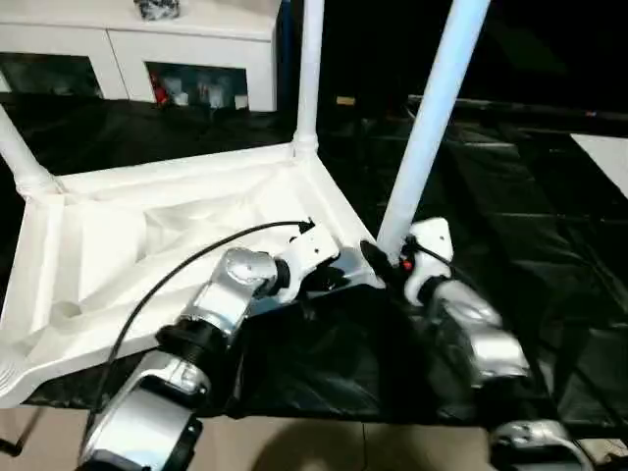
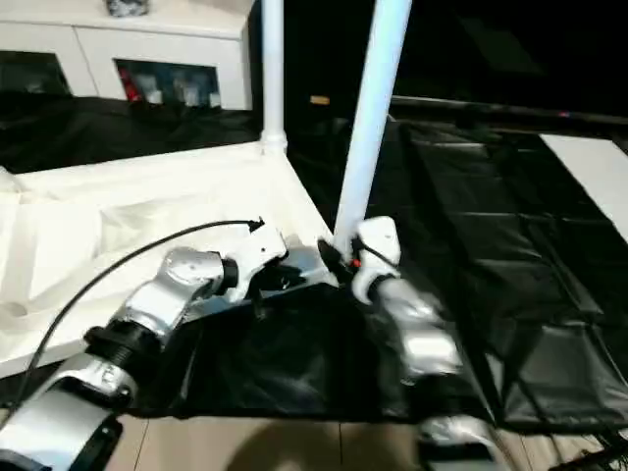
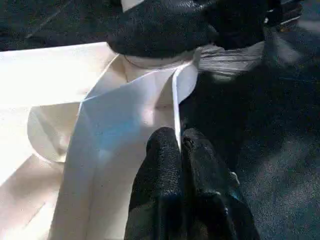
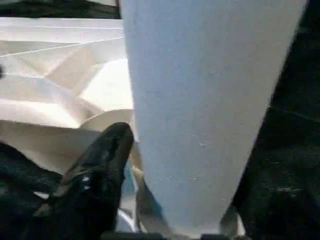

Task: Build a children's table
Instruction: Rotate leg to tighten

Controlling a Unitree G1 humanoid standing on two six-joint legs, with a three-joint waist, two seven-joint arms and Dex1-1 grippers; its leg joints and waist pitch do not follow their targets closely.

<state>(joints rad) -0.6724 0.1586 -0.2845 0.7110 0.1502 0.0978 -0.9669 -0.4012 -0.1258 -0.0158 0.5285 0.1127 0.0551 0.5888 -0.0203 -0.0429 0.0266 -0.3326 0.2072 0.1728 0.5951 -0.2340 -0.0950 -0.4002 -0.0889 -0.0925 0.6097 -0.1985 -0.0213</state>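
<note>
Silver forearms filled the near edge of the head views, and everything beyond them is placed here against the near right corner socket (image 1: 378,263) of the children's table (image 1: 147,255), which lay upside down on black sheeting (image 1: 549,216), ribbed underside up. Far to the left of that socket a leg (image 1: 18,152) stood in the far left corner; nearer, behind the socket, another leg (image 1: 310,69) rose upright from the far right corner. Just left of the socket, the left gripper (image 3: 181,142) was clenched on the thin rim of the top, its black fingers (image 3: 162,165) pinched together over the white edge. At the socket itself a third leg (image 1: 432,118) leaned slightly to the right, and the right gripper (image 1: 385,260) sat at its foot; whether it grasped the tube or not could not be told. Being hollow white plastic, the table probably handled light and stiff but slick, so the rim suited bracing and the leg was best taken low, close to the socket. From the left wrist camera the pinch on the rim was plain, which the head views hid behind the wrist; from the right wrist camera one finger (image 4: 95,175) lay beside the tube and the leg's seating in its socket was hidden.
</note>
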